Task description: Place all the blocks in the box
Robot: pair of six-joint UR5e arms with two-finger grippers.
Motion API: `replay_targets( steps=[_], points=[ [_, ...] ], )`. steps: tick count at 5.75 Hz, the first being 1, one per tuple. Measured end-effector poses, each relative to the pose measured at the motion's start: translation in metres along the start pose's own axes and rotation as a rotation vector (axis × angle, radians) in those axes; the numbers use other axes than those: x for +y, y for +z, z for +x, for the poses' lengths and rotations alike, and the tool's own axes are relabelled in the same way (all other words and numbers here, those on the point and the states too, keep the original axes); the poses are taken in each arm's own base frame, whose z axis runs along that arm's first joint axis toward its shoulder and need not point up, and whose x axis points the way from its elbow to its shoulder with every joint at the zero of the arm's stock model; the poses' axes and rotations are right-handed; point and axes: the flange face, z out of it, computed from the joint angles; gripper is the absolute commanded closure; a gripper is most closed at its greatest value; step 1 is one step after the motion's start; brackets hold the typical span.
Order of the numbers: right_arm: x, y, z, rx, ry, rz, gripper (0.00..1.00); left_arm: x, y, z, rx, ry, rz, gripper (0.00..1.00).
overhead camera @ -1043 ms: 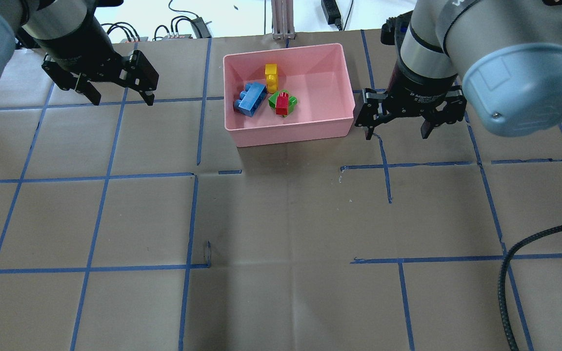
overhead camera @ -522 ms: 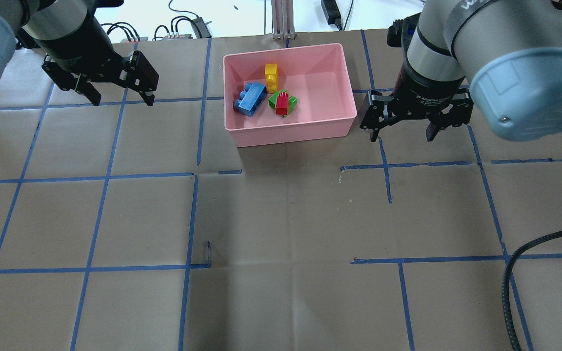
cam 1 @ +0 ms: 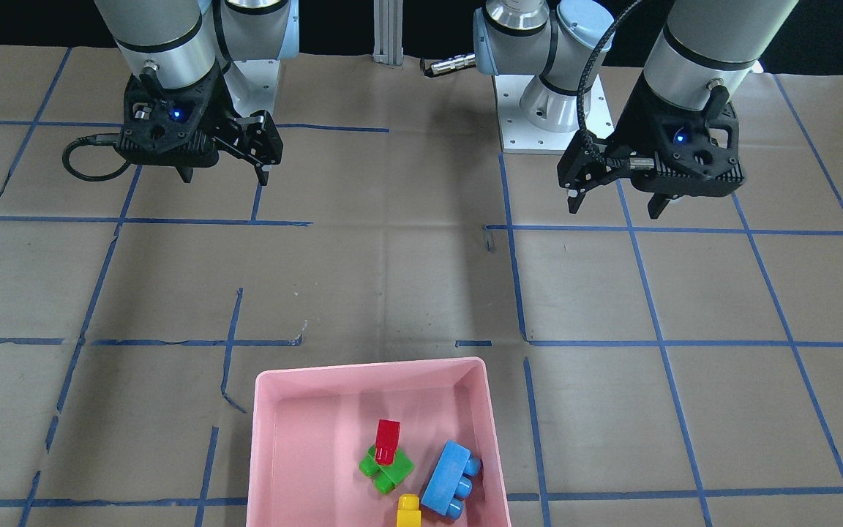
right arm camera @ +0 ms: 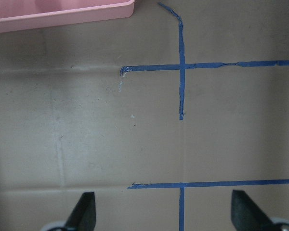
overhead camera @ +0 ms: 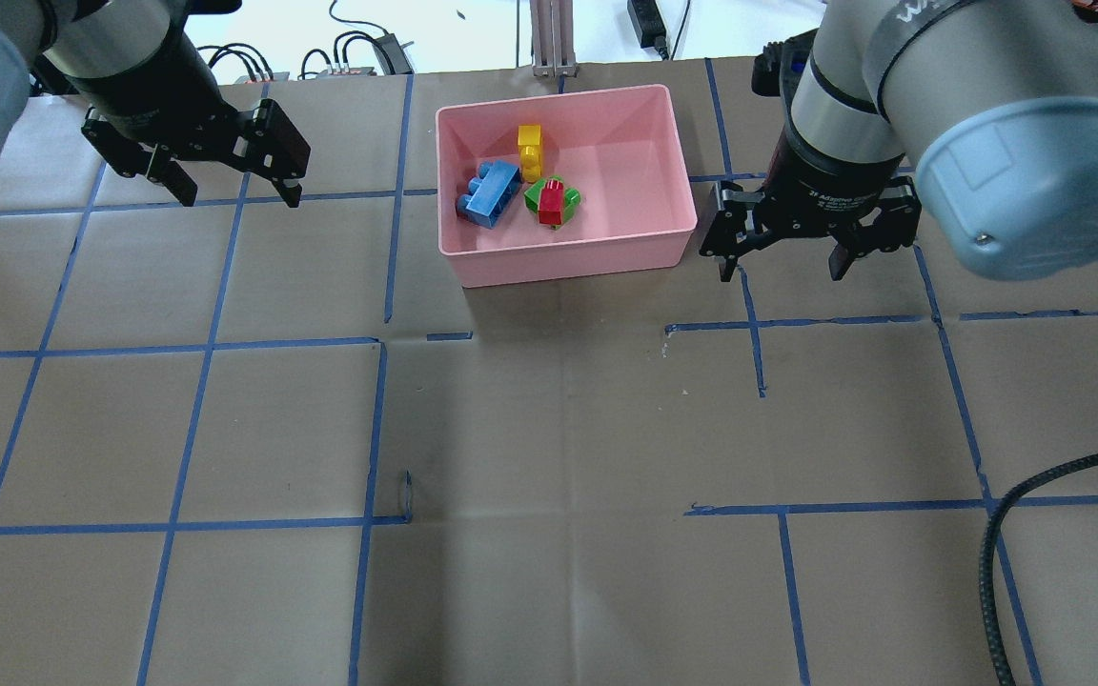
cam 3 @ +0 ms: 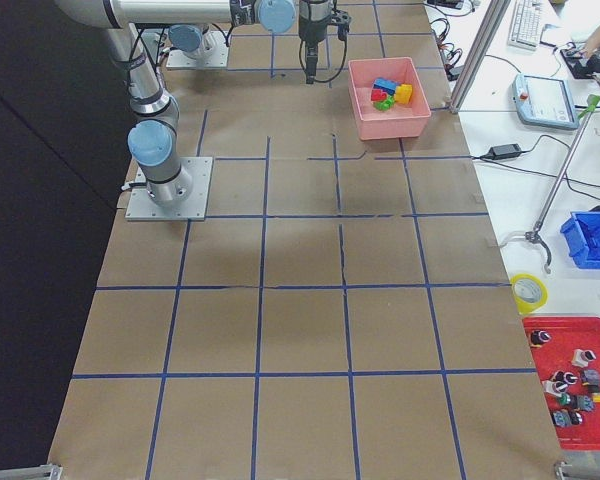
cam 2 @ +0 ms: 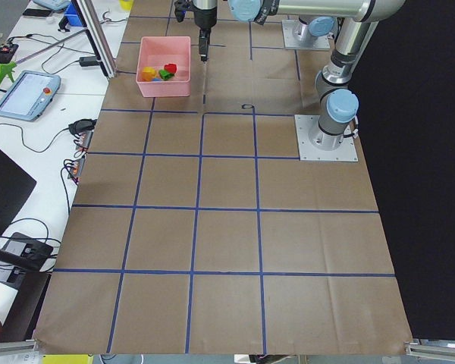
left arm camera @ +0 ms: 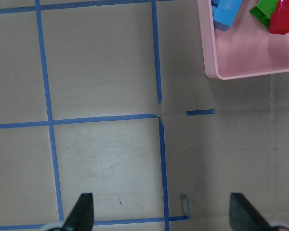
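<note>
The pink box [overhead camera: 568, 255] sits at the far middle of the table. Inside it lie the blue block [overhead camera: 489, 193], the yellow block [overhead camera: 530, 151], and the green block [overhead camera: 565, 203] with the red block [overhead camera: 551, 203] on top of it. They also show in the front-facing view: blue [cam 1: 447, 479], yellow [cam 1: 407, 510], green [cam 1: 390, 468], red [cam 1: 387, 441]. My left gripper [overhead camera: 236, 191] is open and empty, left of the box. My right gripper [overhead camera: 782, 269] is open and empty, just right of the box.
The table is brown paper with blue tape grid lines [overhead camera: 377, 343]. A black cable [overhead camera: 1006, 534] loops at the right front. Cables and a power adapter [overhead camera: 387, 52] lie beyond the far edge. The box edge [right arm camera: 62, 17] shows at the top of the right wrist view.
My right gripper shifted slightly right and toward the near side over the last second, then held. The left arm and the blocks have not moved.
</note>
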Motion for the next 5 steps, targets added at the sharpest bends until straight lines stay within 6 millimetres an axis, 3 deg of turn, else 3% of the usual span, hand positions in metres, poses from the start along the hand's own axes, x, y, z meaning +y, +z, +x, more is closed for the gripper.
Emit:
replay_targets(
  steps=[5],
  points=[
    [-0.0063, 0.0018, -0.0033, 0.000, -0.006, 0.004, 0.00, 0.0002, 0.0011, 0.0000, 0.000, 0.000, -0.002, 0.00]
  ],
)
